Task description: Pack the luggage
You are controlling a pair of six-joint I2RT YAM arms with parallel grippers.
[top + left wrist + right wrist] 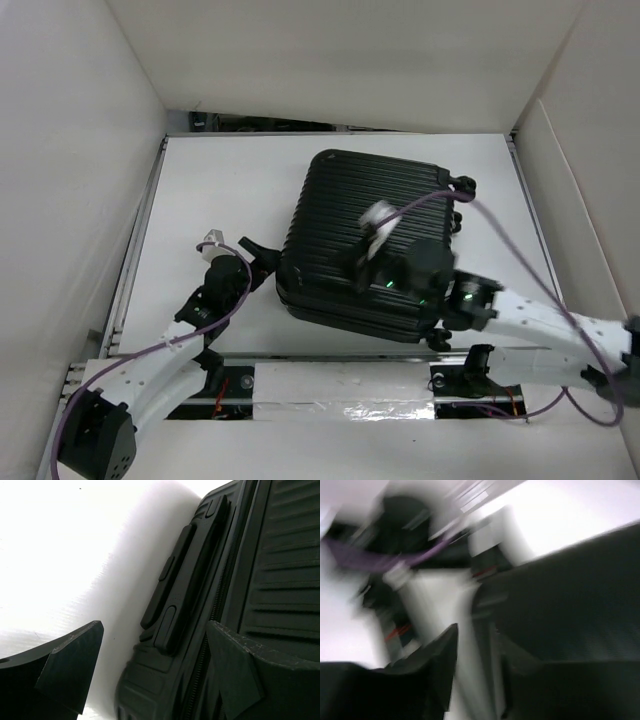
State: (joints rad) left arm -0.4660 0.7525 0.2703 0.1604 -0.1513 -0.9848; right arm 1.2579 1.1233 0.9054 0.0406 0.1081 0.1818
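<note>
My left gripper (155, 630), wide and empty; just ahead, luggage (280, 555) lying shut, handle (175, 585) toward me; packing seemingly near done.

A flat white tabletop (220, 180) is enclosed on three sides by plain white panels: a left wall (70, 150), a slanted back wall (350, 50) and a right wall (600, 150). A narrow dark gap (270, 124) is seen where the tabletop meets the back wall. A grey metal rail (135, 250) is fitted along the left edge, and a strip of crinkled silver tape (340, 412) is laid along the near edge. In the left wrist view the surface is washed out by bright light.
</note>
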